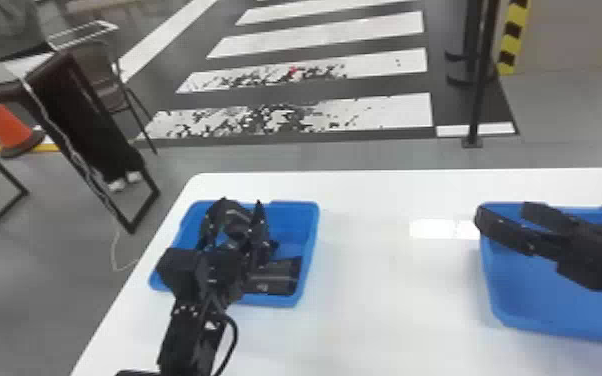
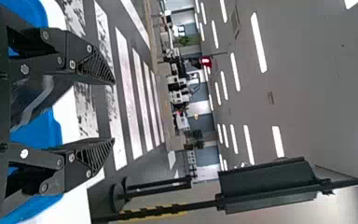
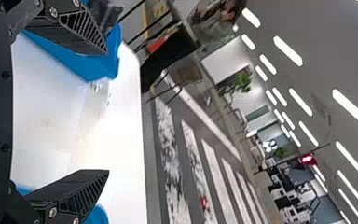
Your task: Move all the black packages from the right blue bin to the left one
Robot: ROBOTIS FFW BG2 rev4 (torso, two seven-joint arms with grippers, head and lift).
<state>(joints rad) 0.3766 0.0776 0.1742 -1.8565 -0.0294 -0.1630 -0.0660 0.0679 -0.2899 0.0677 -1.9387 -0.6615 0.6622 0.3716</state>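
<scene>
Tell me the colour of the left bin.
The left bin is blue, seen best in the head view.

We see bright blue on both the left bin (image 1: 285, 301) and the right bin (image 1: 560, 312), and plain white on the table (image 1: 390, 300). The packages (image 1: 272, 286) are black, one bearing a small pale mark. Matt black covers the left gripper (image 1: 241, 202) and right gripper (image 1: 504, 211). Beyond, we find white stripes (image 1: 315, 37) on dark grey floor, an orange cone (image 1: 7, 127) and yellow-and-black diagonal bands (image 1: 514, 20).
</scene>
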